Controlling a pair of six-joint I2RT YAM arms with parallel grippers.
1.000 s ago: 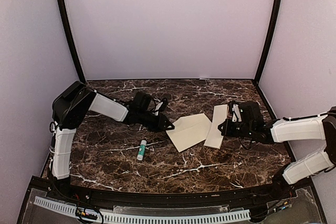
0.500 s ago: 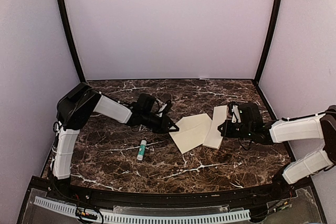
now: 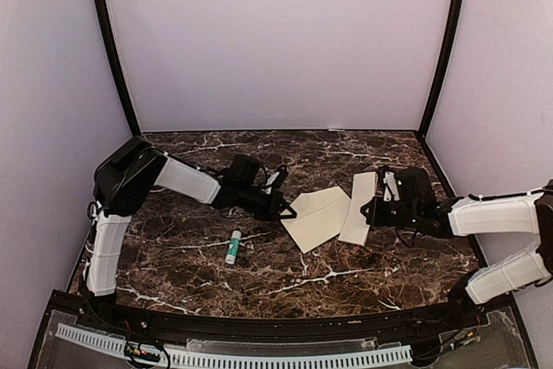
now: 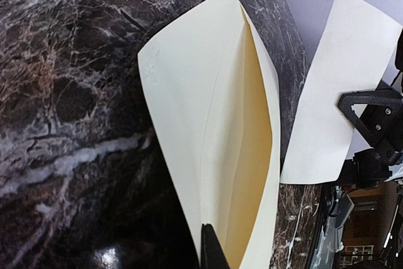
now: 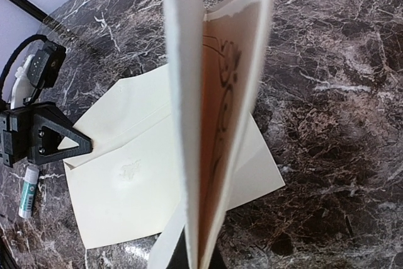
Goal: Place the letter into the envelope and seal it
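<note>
Start at the left of the desk: a glue stick lies alone at about 7 o'clock from your left claw, well apart from it.

That left claw is pressed together on the left edge of the envelope. Its wrist view shows the top layer lifted, so the pocket gapes (a narrow wedge rather than a wide mouth). The envelope rests on the desk at 3 o'clock from that claw. Its long axis runs roughly from 8 to 2 o'clock, and the open side seems to face the back.

Next comes the letter, folded and pinched at its right edge by your right claw. It sits just beside the envelope's right end. From above its lower corner overlaps the envelope, though you cannot tell whether the two papers touch. Its long axis runs close to 12 to 6 o'clock, tipped slightly toward 1 and 7.

The coming move turns on this: the pocket lies at 9 o'clock from the right claw, and the right arm carries the sheet, so that arm would likely do the feeding while the left holds the mouth open. The letter's leading long edge is far from parallel to the mouth, so you will probably need a large turn before sliding it in.
</note>
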